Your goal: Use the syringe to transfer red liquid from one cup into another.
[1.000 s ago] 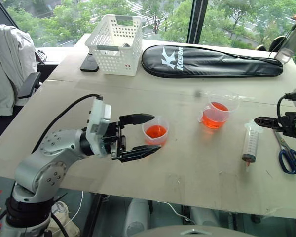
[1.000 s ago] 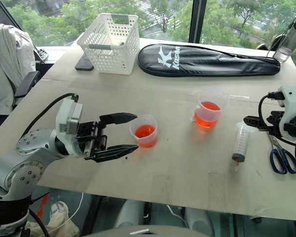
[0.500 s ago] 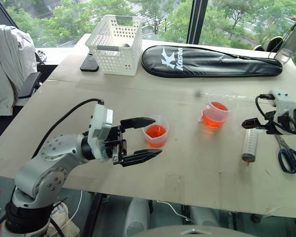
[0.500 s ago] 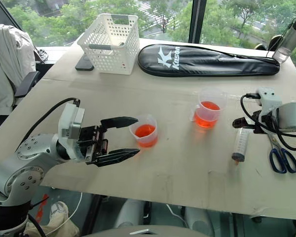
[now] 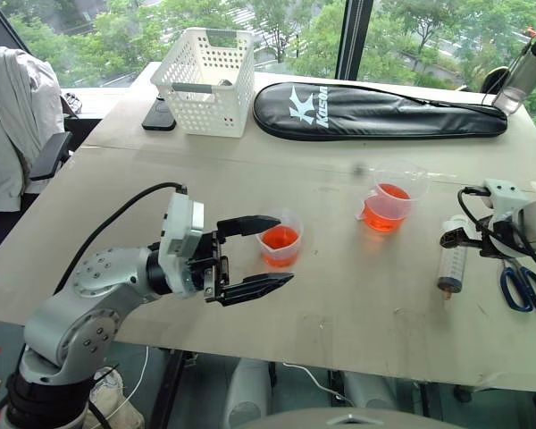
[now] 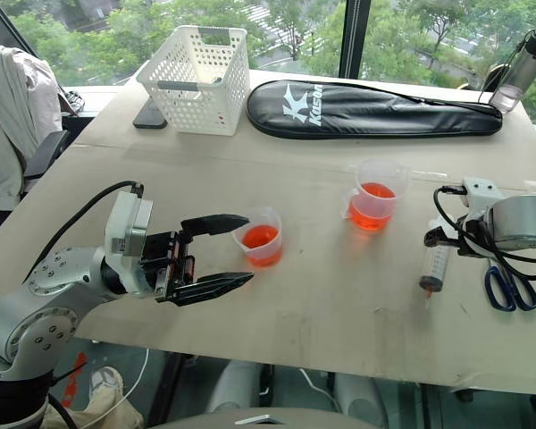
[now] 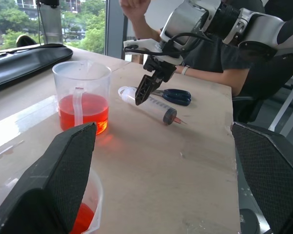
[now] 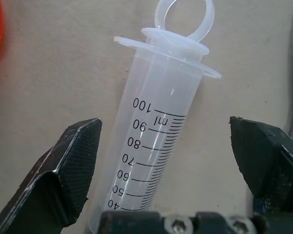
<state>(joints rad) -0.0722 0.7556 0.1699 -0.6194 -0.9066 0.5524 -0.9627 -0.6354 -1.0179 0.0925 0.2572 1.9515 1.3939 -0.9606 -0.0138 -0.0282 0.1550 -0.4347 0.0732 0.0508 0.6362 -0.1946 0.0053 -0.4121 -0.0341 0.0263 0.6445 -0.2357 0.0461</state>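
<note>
Hovering my right gripper (image 8: 161, 195) over the syringe (image 5: 453, 254) lying flat on the bench (image 5: 339, 295), fingers wide apart on both sides of it.

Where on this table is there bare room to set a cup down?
Bare tabletop lies along the near edge, between the small clear cup and the clear plastic syringe. Crowded: the right edge, where the blue-handled scissors lie beside the syringe, and the back with the white basket.

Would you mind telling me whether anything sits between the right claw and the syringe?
Nothing visible does. The right claw is open directly above the syringe, one finger to each side of the barrel with bare table between them. The scissors lie beside it, apart.
</note>
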